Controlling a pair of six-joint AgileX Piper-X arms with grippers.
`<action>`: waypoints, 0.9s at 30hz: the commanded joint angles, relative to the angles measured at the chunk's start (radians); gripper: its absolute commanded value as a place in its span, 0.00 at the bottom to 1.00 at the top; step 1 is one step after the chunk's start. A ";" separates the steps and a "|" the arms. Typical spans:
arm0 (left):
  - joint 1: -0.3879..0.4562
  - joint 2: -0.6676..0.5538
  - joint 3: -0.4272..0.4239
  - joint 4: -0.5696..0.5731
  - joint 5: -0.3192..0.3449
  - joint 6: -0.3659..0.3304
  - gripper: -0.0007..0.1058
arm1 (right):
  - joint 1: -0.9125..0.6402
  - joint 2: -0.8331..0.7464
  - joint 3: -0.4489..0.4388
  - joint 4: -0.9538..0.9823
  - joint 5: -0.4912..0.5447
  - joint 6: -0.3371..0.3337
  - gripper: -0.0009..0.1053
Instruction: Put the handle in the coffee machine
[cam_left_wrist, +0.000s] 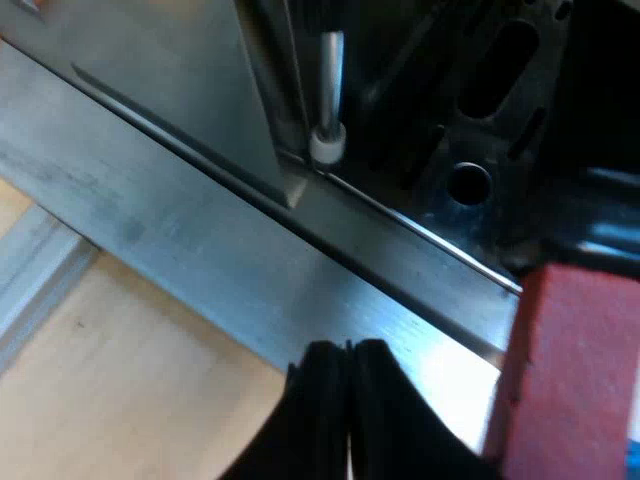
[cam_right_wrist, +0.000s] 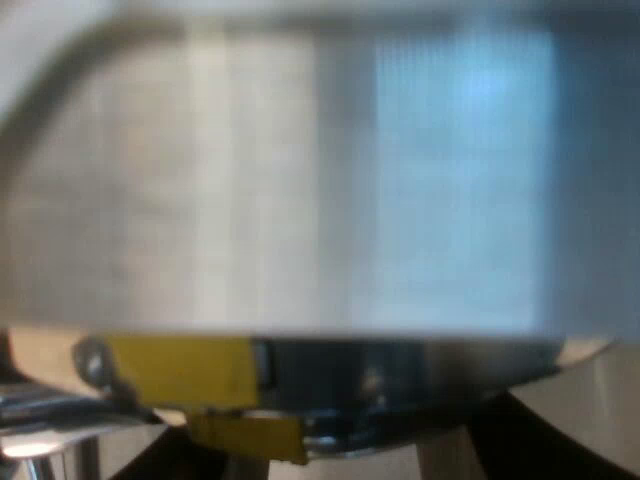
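Black fingertips (cam_left_wrist: 320, 410) of the left end effector (cam_left_wrist: 348, 400) nearest, pressed flat against each other with nothing between them. Just beside them, the red end (cam_left_wrist: 570, 380) of the handle, not gripped, contact with the fingertips impossible to judge. Dark shaft and metal holder hidden, so no telling whether locked in or merely brought up to the coffee machine (cam_left_wrist: 180, 70). Underneath, the machine's brushed steel ledge (cam_left_wrist: 250, 260), running aslant, with pale wooden tabletop (cam_left_wrist: 120, 380) past its outer edge. Farther in, the dark drip tray (cam_left_wrist: 480, 150) with long slots and one round hole. Then the steam wand (cam_left_wrist: 330, 90), upright and white-tipped, close against a steel panel. From the right wrist, the right end effector (cam_right_wrist: 360, 460) hard up against a curved metal rim (cam_right_wrist: 420, 365) carrying a yellow patch (cam_right_wrist: 180, 370). Beyond that rim, a broad wall of brushed metal (cam_right_wrist: 320, 200), very near and not identifiable past its material. Width of this end effector: cannot tell. Judged progress: handle already at the machine's front and free of the left grip, so the carrying part probably over. Seating and twisting into the lock either complete or yet to come, unconfirmed from these views. Left to verify: firm lock under the brew head, red end pointing squarely outward.
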 joint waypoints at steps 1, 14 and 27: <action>-0.006 -0.007 -0.008 0.038 0.012 0.002 0.01 | -0.005 -0.069 -0.026 -0.150 0.013 0.004 0.35; -0.006 -0.024 -0.008 0.170 0.098 0.002 0.01 | -0.005 -0.069 -0.026 -0.148 0.011 -0.021 0.35; -0.028 -0.041 0.003 0.213 0.121 -0.002 0.01 | -0.005 -0.069 -0.026 -0.148 0.011 -0.021 0.35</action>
